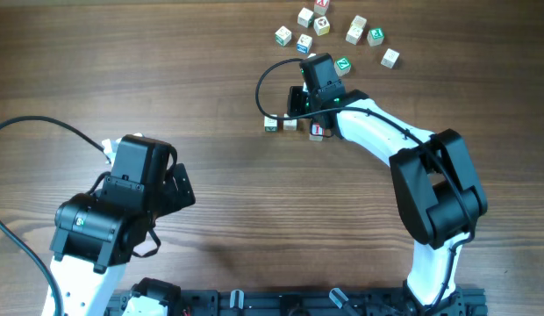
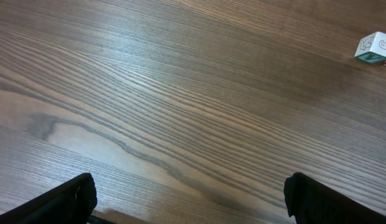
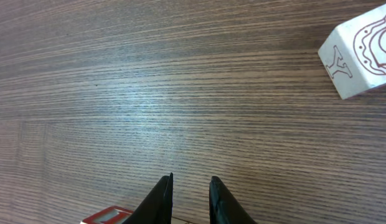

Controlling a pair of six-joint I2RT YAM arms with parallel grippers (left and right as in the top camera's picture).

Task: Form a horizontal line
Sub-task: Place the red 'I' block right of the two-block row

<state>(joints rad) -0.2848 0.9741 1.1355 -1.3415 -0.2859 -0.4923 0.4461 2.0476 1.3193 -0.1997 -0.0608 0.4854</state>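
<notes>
Spanning every view, one table (image 1: pixel 167 70) of dark brown wood, its fine grain running lengthwise, with a paler streak under the left arm. A black rail (image 1: pixel 281 303) runs along the near edge, and a black cable (image 1: pixel 261 83) loops over the top. The line (image 1: pixel 290 124) is three small cubes in a row right of centre: green-marked at the left, pale in the middle, and red-marked at the right, set slightly nearer than the other two. The right gripper (image 3: pixel 190 190) is low over the line, its fingers drawn almost together with a slit of bare wood between the tips and nothing clamped there. The loose cubes (image 1: pixel 356 31) lie scattered at the far right, apart from the line. The left gripper (image 2: pixel 190 186) is at the near left, well away, its fingers spread wide over bare wood and holding nothing.
</notes>
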